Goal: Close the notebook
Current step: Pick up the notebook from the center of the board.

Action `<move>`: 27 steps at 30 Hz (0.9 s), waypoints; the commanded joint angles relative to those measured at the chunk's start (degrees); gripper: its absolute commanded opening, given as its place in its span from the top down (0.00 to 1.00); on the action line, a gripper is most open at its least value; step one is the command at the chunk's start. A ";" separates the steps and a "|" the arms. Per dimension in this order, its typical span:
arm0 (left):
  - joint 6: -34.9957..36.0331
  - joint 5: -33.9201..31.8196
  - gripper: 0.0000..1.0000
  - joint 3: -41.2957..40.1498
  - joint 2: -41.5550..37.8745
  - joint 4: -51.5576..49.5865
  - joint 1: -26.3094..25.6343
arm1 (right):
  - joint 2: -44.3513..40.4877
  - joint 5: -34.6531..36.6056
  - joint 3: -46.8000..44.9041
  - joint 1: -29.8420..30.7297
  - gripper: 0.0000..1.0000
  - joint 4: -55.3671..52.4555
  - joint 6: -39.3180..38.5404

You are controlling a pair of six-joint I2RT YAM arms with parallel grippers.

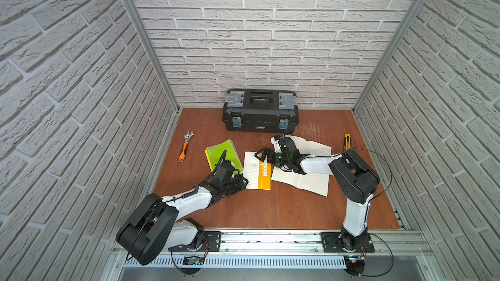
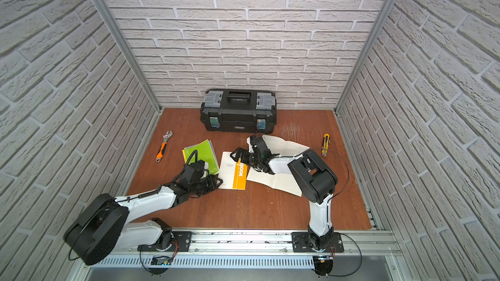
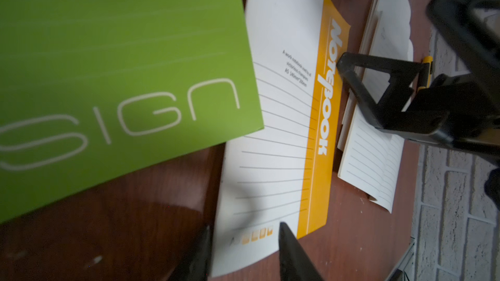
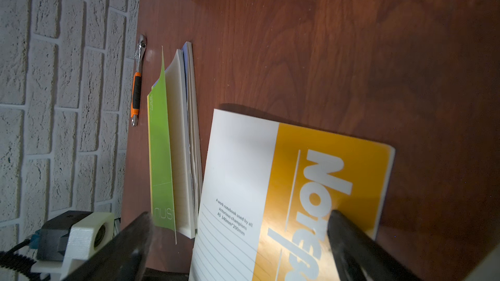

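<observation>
An open notebook [image 1: 305, 182] [image 2: 278, 182] with lined pages lies face up on the table, partly under my right arm. Against its left edge lies a white and orange notebook [image 1: 253, 168] [image 3: 278, 104] [image 4: 243, 158], cover up, printed "Notebook". My left gripper [image 1: 244, 181] [image 3: 244, 225] is open, its fingers astride the near corner of that cover. My right gripper [image 1: 261, 155] [image 4: 240, 212] is open wide over the cover's far end. One of its fingertips [image 4: 341, 223] is over the orange band.
A green notebook [image 1: 224, 152] [image 3: 108, 50] lies left of the white and orange one, its cover slightly lifted. A black toolbox [image 1: 259, 114] stands at the back wall. An orange-handled wrench [image 1: 185, 145] lies at the left, a yellow utility knife [image 1: 347, 141] at the right.
</observation>
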 commanded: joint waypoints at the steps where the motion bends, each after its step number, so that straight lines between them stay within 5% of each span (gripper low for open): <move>1: -0.78 2.41 0.57 -1.98 -0.07 6.50 0.73 | 1.97 -1.97 -0.75 0.47 0.00 -0.61 -0.01; 10: 0.77 5.16 0.65 -5.23 2.06 17.61 1.01 | 2.66 -3.13 -0.39 0.64 0.00 1.30 0.81; 19: 3.51 4.56 0.99 -4.10 1.99 15.95 0.91 | 2.64 -3.13 -0.48 0.81 0.00 1.57 0.67; 27: 7.52 1.56 1.00 -1.19 -4.98 4.88 1.00 | 2.66 -4.00 -0.56 0.99 0.00 3.20 0.74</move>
